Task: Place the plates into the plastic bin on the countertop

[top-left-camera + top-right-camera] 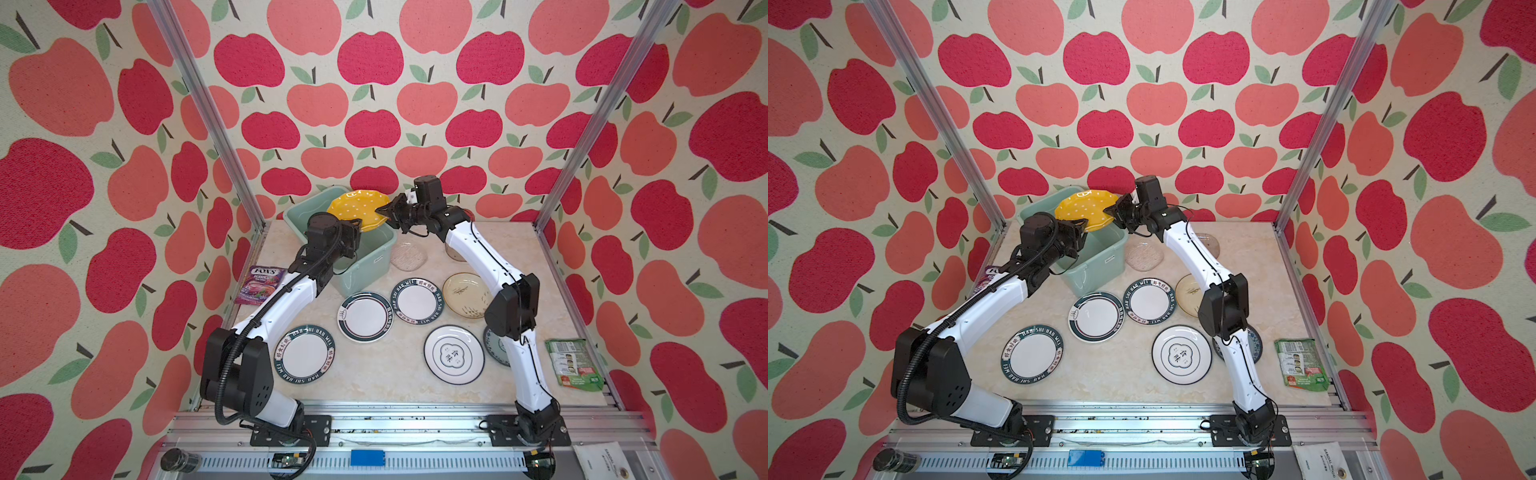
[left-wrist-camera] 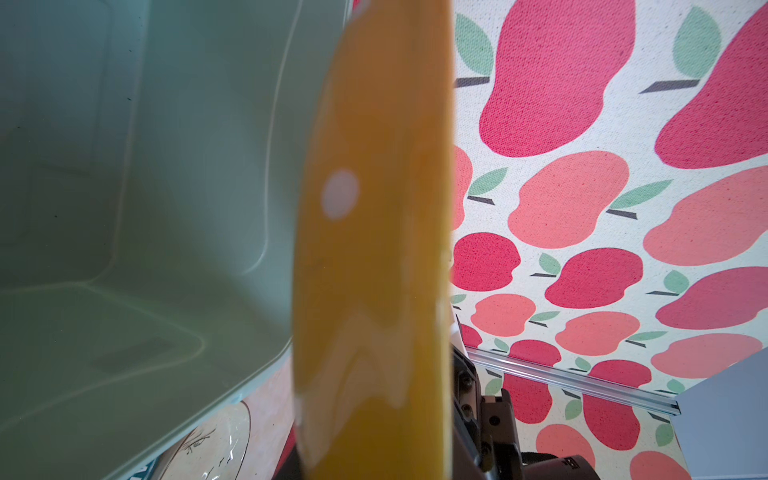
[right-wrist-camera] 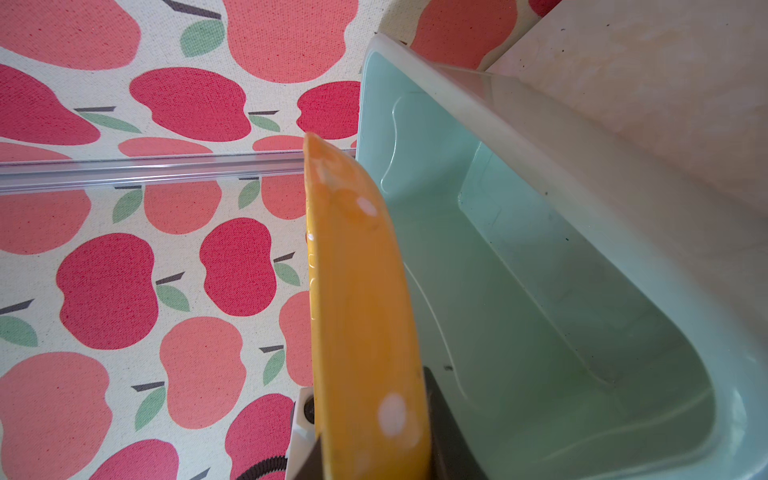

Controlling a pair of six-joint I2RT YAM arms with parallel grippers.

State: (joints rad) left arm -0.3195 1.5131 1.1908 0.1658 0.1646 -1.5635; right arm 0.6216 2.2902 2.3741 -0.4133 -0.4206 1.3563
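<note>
The yellow scalloped white-dotted plate [image 1: 356,207] hung tilted above the mint-green rectangular plastic bin [image 1: 372,259], which stood on the beige marble-look surface [image 1: 395,374] in the upper middle of both top views. The right gripper [image 1: 384,211] was clamped on the plate's right rim. The left gripper [image 1: 355,227] sat at its lower edge, and it gripped the plate too.
</note>
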